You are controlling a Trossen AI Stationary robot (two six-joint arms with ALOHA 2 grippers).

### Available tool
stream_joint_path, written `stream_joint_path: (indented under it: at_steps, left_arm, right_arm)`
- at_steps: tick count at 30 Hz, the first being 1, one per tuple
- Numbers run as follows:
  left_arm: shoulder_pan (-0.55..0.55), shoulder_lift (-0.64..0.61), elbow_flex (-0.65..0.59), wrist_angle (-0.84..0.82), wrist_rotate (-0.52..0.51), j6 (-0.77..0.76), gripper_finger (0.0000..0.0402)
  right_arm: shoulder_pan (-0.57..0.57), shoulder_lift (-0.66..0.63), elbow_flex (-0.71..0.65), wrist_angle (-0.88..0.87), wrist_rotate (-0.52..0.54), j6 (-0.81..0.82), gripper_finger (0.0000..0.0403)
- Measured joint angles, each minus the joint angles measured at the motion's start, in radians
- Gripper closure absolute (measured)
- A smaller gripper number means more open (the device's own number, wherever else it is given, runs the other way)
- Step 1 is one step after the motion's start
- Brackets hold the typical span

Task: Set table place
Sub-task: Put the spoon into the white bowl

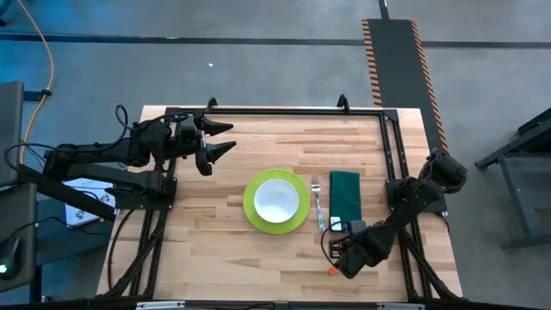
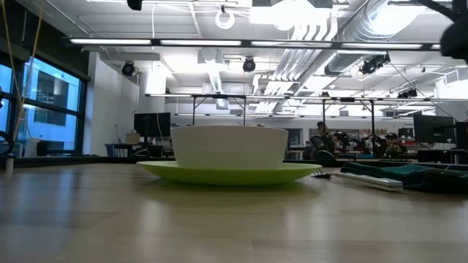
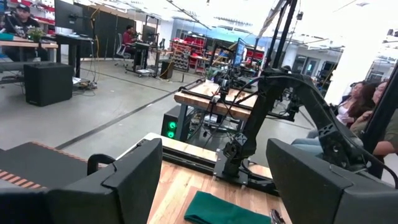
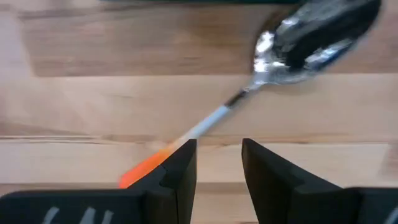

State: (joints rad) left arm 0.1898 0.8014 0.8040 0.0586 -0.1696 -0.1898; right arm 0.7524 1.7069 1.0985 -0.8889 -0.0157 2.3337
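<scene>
On the table [image 1: 215,250]: one plate [image 1: 255,217]; one bowl [image 1: 276,199]; one fork [image 1: 318,200]; one spoon [image 4: 273,56]; one napkin [image 1: 345,195].

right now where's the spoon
In the high view the spoon lies on the table under the right gripper, just below the napkin and right of the plate; its fingers are still above the spoon.

Left pincer [image 1: 225,139] raised, agape; right pincer [image 4: 217,163] low, parted.

Lime-green plate [image 1: 251,209], white bowl [image 1: 276,199], dark green napkin [image 1: 345,195], orange-handled spoon [image 4: 273,53]
</scene>
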Motion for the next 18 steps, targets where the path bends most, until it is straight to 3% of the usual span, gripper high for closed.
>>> stream_joint_path:
  at_steps: [18]
  left_arm:
    - [0.000,0.000,0.000,0.000,0.000,0.001,0.0126]
  right_arm:
    - [-0.002,0.029,-0.001,0.017,-0.014,0.003,0.0284]
